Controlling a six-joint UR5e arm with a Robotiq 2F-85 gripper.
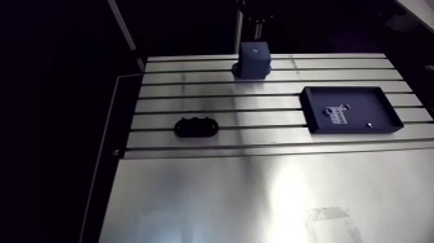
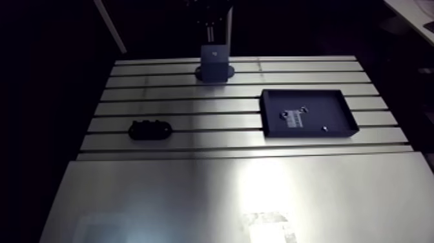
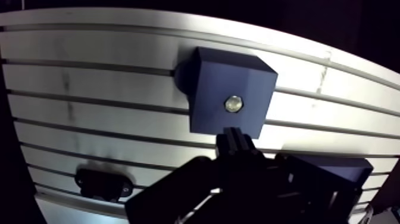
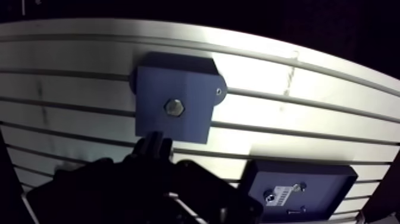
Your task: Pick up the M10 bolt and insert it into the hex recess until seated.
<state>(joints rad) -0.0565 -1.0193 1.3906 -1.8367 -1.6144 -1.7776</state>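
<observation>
Silver M10 hex-head bolt (image 3: 233, 103) sat in recess atop dark-blue block (image 3: 208, 83) on slotted aluminium counter (image 3: 89, 77); judged seated. Gripper (image 3: 235, 140) fingers narrow, holding nothing, bolt just ahead. Remaining: retract only.

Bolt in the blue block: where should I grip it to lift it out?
Its hex head, across two opposite flats, coming straight down from above: only the head shows in the block's top face. How far it stands proud is unclear.
</observation>
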